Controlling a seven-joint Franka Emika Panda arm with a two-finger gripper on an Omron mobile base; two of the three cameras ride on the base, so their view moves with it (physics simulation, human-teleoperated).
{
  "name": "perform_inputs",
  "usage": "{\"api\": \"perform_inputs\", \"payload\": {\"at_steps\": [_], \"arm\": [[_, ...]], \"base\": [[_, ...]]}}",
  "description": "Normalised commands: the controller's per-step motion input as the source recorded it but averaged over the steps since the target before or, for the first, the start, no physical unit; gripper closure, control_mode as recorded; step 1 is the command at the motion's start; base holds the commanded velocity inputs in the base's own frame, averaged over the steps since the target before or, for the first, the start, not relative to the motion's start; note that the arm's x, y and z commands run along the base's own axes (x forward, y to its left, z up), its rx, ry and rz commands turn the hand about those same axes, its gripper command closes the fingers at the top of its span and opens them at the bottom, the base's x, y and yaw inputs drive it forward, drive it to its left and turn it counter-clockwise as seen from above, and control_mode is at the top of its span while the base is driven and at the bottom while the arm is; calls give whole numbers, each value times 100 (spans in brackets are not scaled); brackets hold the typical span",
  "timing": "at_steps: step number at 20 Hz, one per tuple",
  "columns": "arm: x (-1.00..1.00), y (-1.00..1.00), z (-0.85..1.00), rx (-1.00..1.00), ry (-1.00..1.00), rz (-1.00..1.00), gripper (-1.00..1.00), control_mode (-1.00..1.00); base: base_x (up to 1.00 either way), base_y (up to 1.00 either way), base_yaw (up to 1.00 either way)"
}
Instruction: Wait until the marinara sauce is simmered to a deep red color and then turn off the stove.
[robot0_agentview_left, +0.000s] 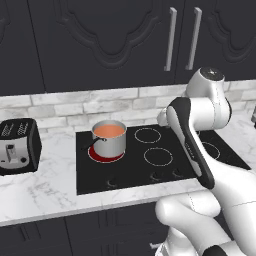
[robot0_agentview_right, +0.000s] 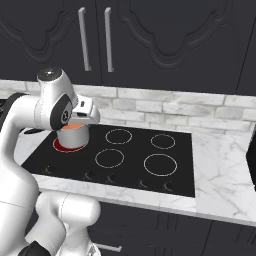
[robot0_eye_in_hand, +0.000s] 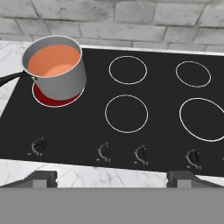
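- We locate the small steel saucepan (robot0_eye_in_hand: 56, 70) on the rear left burner of the flat black glass cooktop (robot0_eye_in_hand: 131, 144); the ring under it glows red (robot0_eye_in_hand: 54, 99), so this burner is live.
- The smooth marinara sauce (robot0_eye_in_hand: 53, 60) fills the pan as a round pale orange surface. We judge it not yet deep red, so the step in hand is to wait and watch.
- The two-finger gripper (robot0_eye_in_hand: 112, 177) hangs above the front edge of the cooktop, over the white marble tabletop (robot0_eye_in_hand: 105, 177), well apart from the pan. Its jaws stand wide and hold nothing.
- We keep the hand view aimed so that the sauce surface stays unobstructed; colour is the only cue available.
- The row of small dark knobs (robot0_eye_in_hand: 104, 151) lies along the cooktop front. The leftmost knob (robot0_eye_in_hand: 38, 145) sits in line with the lit burner; we judge it the likely control, though the markings are too small to confirm.
- For the coming turn, we would narrow the jaws around that knob squarely from above, then rotate.
- We keep the arm clear of the saucepan's dark handle (robot0_eye_in_hand: 12, 78), which projects to the left; a knock could shift the pan.
- The black-and-silver toaster (robot0_agentview_left: 18, 145) stands on the tabletop left of the cooktop and plays no part.
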Motion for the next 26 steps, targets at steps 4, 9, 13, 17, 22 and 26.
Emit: {"api": "perform_inputs", "payload": {"at_steps": [4, 9, 13, 17, 22, 26], "arm": [[0, 0, 0, 0, 0, 0, -100, -100], [0, 0, 0, 0, 0, 0, -100, -100], [0, 0, 0, 0, 0, 0, -100, -100], [0, 0, 0, 0, 0, 0, -100, -100], [0, 0, 0, 0, 0, 0, -100, -100], [0, 0, 0, 0, 0, 0, -100, -100]], "base": [[0, 0, 0], [0, 0, 0], [0, 0, 0], [0, 0, 0], [0, 0, 0], [0, 0, 0]]}}
